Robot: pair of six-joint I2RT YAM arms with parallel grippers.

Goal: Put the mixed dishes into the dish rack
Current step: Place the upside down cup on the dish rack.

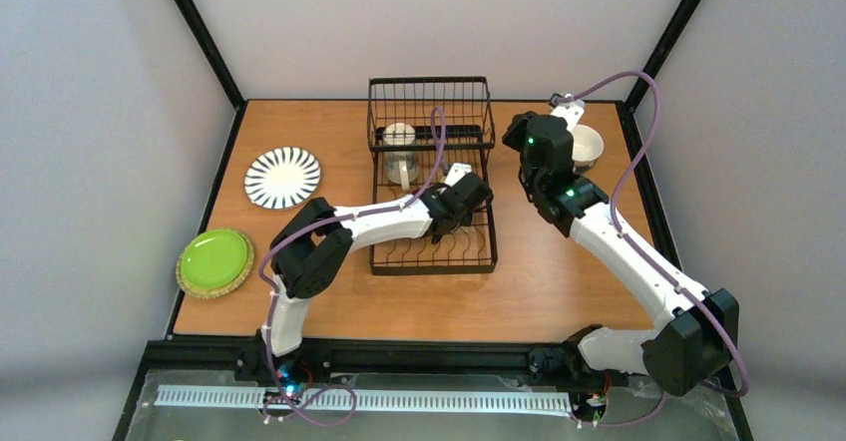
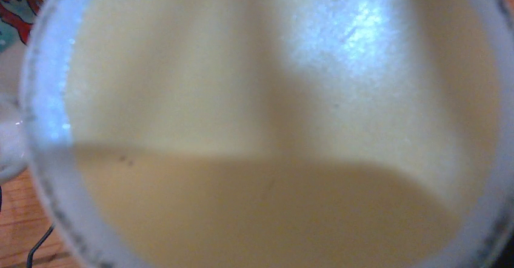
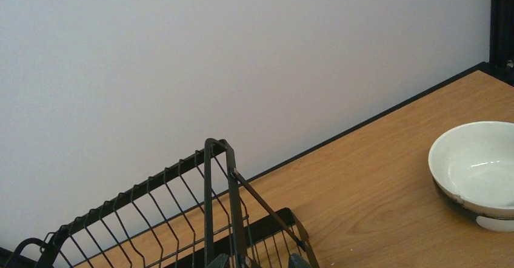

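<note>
Left gripper over dish rack, yellow mug interior fills its wrist view, left jaws hidden so can't tell, right gripper jaws spread at rack's tall end, cream bowl nearby

Mug in rack, bowl right.
</note>
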